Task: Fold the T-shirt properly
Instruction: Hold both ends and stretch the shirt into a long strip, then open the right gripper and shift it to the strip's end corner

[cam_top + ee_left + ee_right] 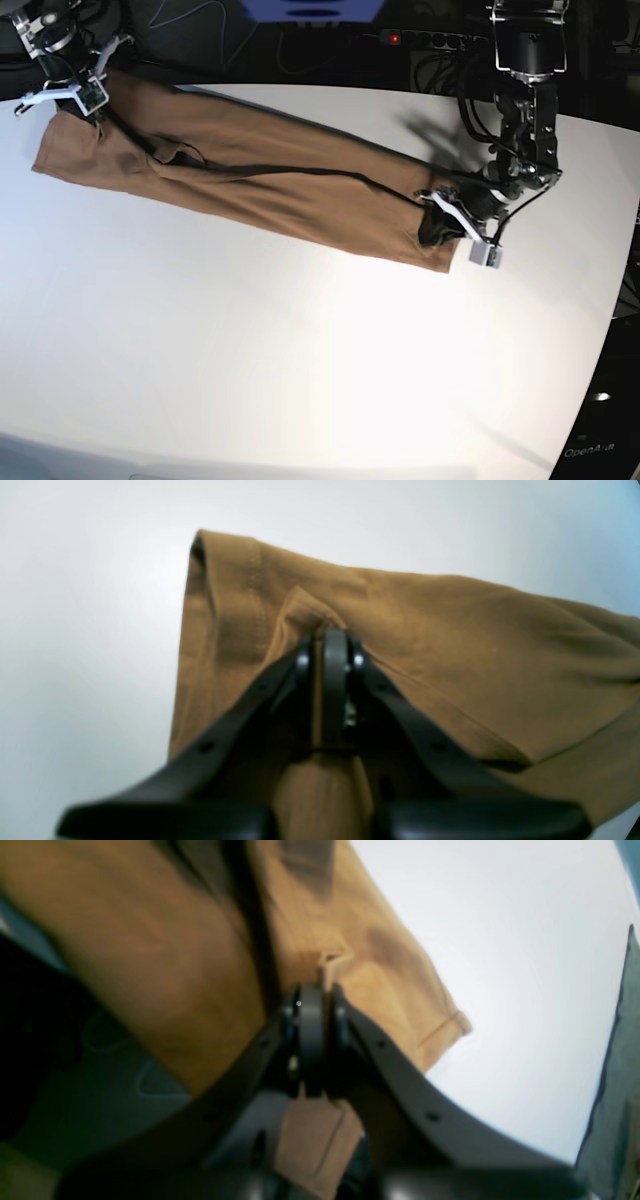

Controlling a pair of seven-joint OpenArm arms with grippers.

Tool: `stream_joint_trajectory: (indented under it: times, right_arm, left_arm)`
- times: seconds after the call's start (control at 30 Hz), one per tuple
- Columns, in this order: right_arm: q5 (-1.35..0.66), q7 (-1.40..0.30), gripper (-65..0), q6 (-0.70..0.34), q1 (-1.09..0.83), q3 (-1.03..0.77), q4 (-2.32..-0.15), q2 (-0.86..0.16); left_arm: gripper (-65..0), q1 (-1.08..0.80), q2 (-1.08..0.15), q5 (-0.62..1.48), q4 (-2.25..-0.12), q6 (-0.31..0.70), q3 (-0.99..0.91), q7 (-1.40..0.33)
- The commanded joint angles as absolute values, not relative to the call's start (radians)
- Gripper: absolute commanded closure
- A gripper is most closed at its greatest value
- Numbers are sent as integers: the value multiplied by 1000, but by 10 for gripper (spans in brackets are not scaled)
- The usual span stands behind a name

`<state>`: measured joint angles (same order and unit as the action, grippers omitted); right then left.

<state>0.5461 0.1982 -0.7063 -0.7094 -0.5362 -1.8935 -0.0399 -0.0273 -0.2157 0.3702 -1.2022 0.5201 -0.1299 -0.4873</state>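
The white desk [300, 360] fills most of the base view, with dark clutter of cables and equipment behind its far edge. Across its far half the tan T-shirt [260, 180] is stretched into a long narrow band, running from the far corner on that view's left down to the middle right, with a dark crease line along its length. At the far-left end the right gripper [315, 990] has its jaws clenched on a pinch of the cloth, a small tab of fabric sticking up between them, the stitched hem hanging just beyond. At the other end the left gripper [330, 640] is likewise clamped on a fold of the shirt, the cloth bunching into a ridge at the jaws beside a stitched seam.
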Motion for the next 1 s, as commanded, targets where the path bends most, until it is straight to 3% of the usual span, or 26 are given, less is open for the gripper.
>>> stream_joint_trajectory:
  times: [0.0, 0.33, 0.57, 0.8, 0.97]
  right_arm:
    - [535, 248, -9, -698, -739, -556, -1911, -31]
    - [530, 456, -9, -698, -797, -719, -1905, 7]
    - [530, 501, -9, -698, -796, -743, -1810, 5]
    - [536, 526, -9, -698, -673, -759, -1649, 5]
    - [536, 527, -15, -698, -636, -803, -1646, 36]
  left_arm:
    - [-32, -42, -225, 272, -1181, 460, -128, -604]
    - [-32, -45, -243, 272, -1181, 460, -128, -602]
    - [-32, -50, -243, 272, -1181, 460, -131, -602]
    - [-32, -54, -245, 272, -1181, 460, -133, -602]
    - [-32, -65, -245, 272, -1182, 460, -133, -602]
